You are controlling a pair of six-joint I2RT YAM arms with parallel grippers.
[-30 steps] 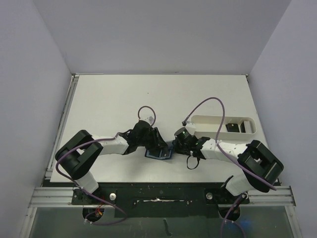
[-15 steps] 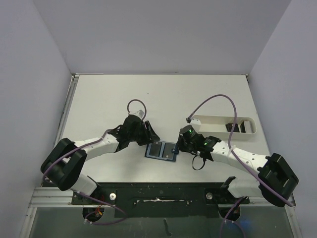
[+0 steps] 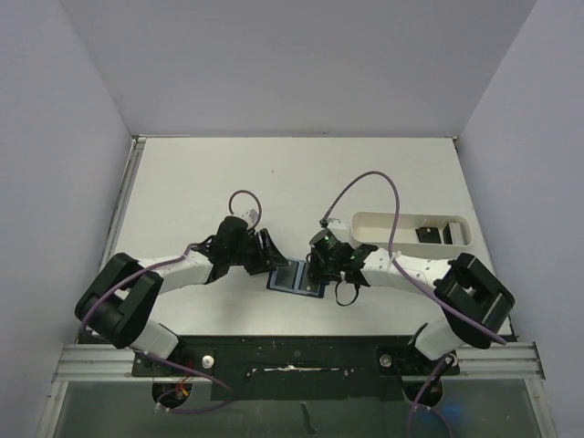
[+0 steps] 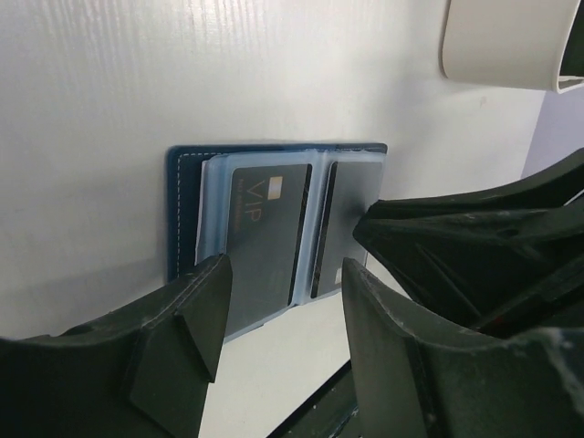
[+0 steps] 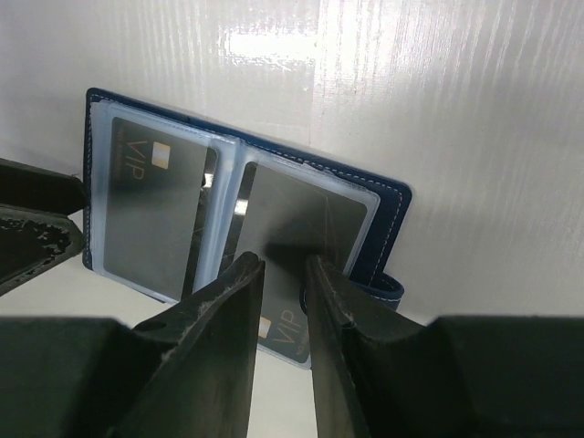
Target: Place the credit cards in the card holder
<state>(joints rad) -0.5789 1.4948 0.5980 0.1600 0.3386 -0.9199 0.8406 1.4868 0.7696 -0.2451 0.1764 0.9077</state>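
The navy card holder [image 3: 294, 275] lies open on the table between my grippers. In the right wrist view its clear left pocket holds a dark VIP card [image 5: 151, 210] and its right pocket another dark card [image 5: 301, 214]. My right gripper [image 5: 278, 269] is empty, its jaws a narrow gap apart, and its tips are just over the right-hand card; in the top view it [image 3: 318, 267] covers the holder's right half. My left gripper [image 4: 283, 319] is open and empty at the holder's left edge [image 4: 182, 210]. Two more dark cards [image 3: 427, 234] lie in the white tray [image 3: 383, 220].
The long white tray stands right of the holder, its end showing in the left wrist view [image 4: 502, 46]. Purple cables loop above both wrists. The right arm's dark fingers [image 4: 474, 237] crowd the holder's right side. The table's near edge is just in front of the holder.
Both grippers were over the holder, then drew apart and left it lying open. The right gripper has now moved left onto its right half; the left has shifted slightly left.
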